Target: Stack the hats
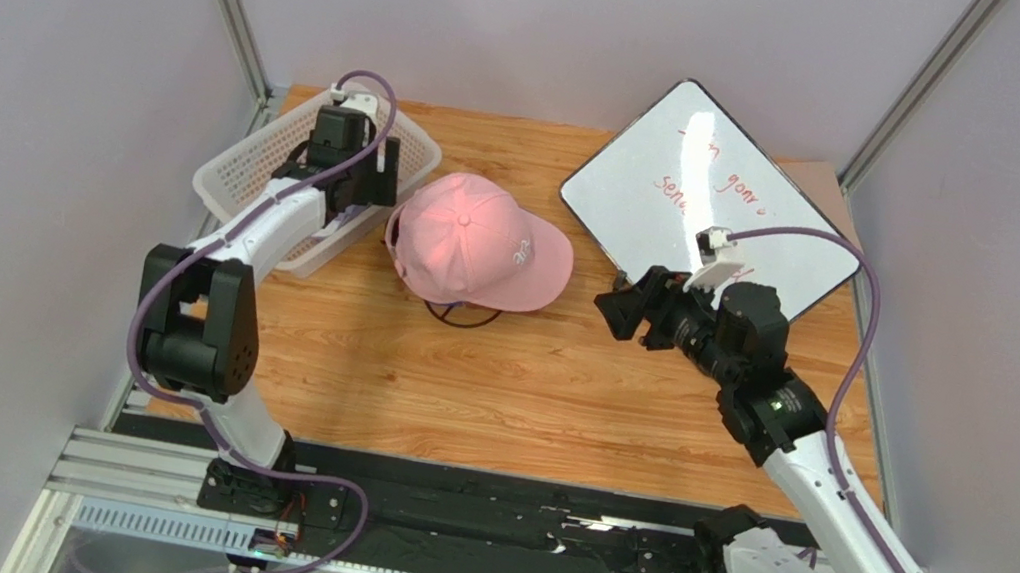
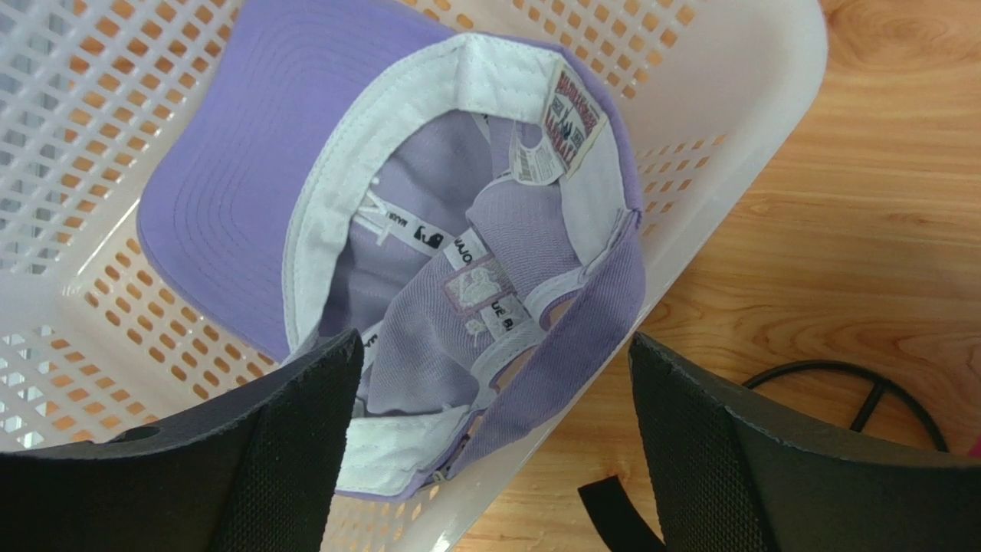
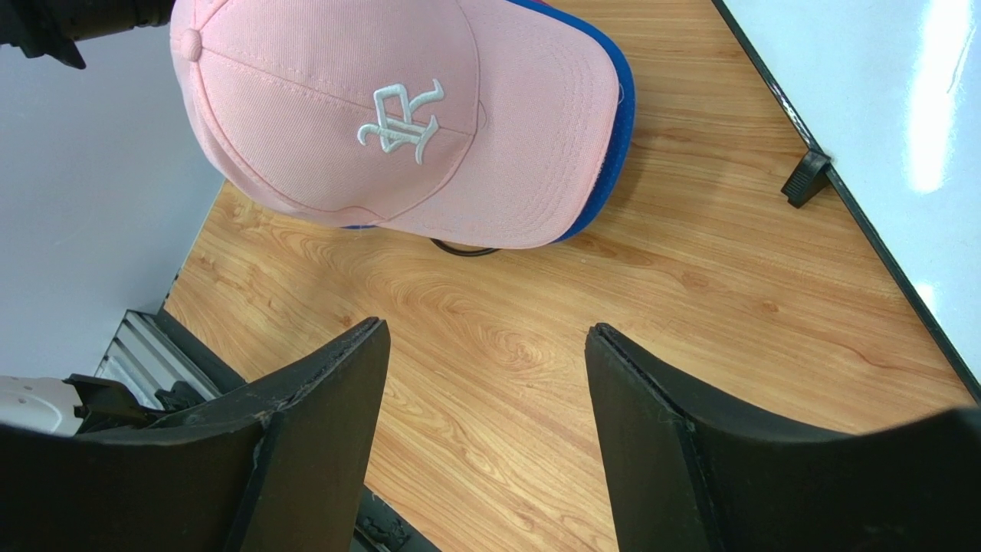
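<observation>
Left gripper (image 1: 341, 186) over basket (image 1: 237, 170); right gripper (image 1: 616, 309) near pink cap (image 1: 478, 240), mid-table. Left wrist: jaws apart above upturned lavender cap (image 2: 230, 173) in basket, inner labels unreadable. Right wrist: jaws apart, empty; pink cap, white "R" monogram, sits on blue cap (image 3: 623, 98).

The light pink cap (image 1: 478, 240) hides pretty much everything under it; only a blue brim edge (image 3: 625, 109) and a bit of black wire stand (image 1: 463, 318) poke out. The red scribble on the whiteboard (image 1: 727, 198), right of the cap, is too small to read.
</observation>
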Action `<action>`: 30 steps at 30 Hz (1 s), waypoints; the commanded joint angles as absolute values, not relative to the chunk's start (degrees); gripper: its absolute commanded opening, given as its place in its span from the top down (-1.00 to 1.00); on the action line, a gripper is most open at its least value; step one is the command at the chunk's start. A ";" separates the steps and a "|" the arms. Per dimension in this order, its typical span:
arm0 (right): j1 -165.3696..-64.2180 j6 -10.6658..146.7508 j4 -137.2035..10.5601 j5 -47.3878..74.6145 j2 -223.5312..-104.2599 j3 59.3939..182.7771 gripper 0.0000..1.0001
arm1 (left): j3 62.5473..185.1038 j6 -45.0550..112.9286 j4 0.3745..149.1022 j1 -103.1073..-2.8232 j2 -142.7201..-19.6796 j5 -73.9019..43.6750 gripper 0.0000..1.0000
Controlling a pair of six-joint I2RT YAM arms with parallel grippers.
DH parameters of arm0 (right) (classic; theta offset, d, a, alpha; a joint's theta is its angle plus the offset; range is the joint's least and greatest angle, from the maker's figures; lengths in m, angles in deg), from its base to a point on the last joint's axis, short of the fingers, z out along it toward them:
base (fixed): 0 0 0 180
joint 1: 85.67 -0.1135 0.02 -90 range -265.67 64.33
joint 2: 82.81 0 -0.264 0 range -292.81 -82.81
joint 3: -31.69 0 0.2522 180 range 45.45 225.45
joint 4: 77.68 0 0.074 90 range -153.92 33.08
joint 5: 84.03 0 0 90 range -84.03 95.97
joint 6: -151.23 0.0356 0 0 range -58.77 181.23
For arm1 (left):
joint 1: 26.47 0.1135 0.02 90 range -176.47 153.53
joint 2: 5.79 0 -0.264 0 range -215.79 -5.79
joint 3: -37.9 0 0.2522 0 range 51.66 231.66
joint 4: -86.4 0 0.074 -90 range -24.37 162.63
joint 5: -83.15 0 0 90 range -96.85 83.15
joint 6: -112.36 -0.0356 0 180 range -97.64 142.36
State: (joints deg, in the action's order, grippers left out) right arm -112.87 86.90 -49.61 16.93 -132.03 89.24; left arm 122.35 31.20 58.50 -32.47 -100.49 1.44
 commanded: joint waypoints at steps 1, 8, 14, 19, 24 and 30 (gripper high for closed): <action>-112.91 86.98 -49.59 15.90 -130.10 89.05 -0.38 | 125.31 31.06 58.40 -32.18 -101.77 2.73 -0.69; -112.91 87.07 -48.98 15.55 -129.57 88.70 -0.38 | 125.31 31.23 59.19 -32.09 -102.21 2.55 0.89; -113.00 86.80 -48.36 15.46 -129.31 89.13 -0.38 | 126.27 33.16 56.04 -32.09 -95.81 7.55 1.00; -113.00 87.07 -48.62 16.34 -129.40 89.31 -0.38 | 129.17 34.66 52.25 -32.09 -85.72 10.38 1.00; -113.00 86.89 -49.33 17.92 -129.75 89.92 -0.38 | 135.32 34.84 46.28 -32.09 -76.92 8.36 1.00; -112.91 86.19 -51.17 24.42 -131.24 93.26 -0.38 | 142.00 36.50 40.56 -32.09 -69.00 -3.85 1.00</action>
State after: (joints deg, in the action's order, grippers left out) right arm -112.87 86.86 -47.88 18.92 -130.69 89.22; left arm 137.96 34.19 45.32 -32.33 -73.34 5.20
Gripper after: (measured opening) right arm 0.690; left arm 0.006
